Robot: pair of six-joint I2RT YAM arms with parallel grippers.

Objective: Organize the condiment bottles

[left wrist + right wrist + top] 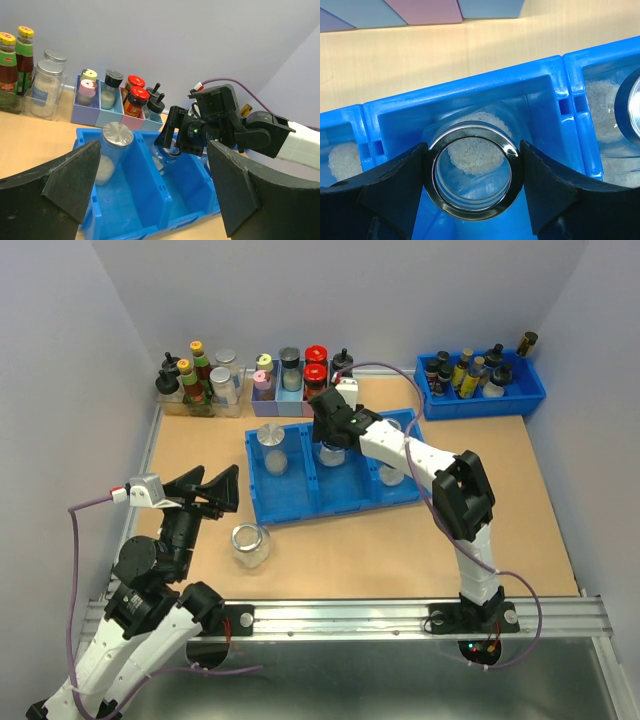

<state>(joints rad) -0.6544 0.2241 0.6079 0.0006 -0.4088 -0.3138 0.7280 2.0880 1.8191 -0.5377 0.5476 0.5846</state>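
A blue three-compartment tray lies mid-table. My right gripper is opening around the silver rim of an open clear jar holding white granules, at the far end of the middle compartment; its fingers are on both sides of the rim. A lidded jar stands in the left compartment and shows in the left wrist view. Another jar is in the right compartment, partly hidden by the arm. An open jar stands on the table in front of the tray. My left gripper is open and empty, left of the tray.
Pastel holders with coloured-cap bottles stand at the back centre. A clear bin of sauce bottles and jars is at the back left. A blue bin of dark bottles is at the back right. Walls close three sides.
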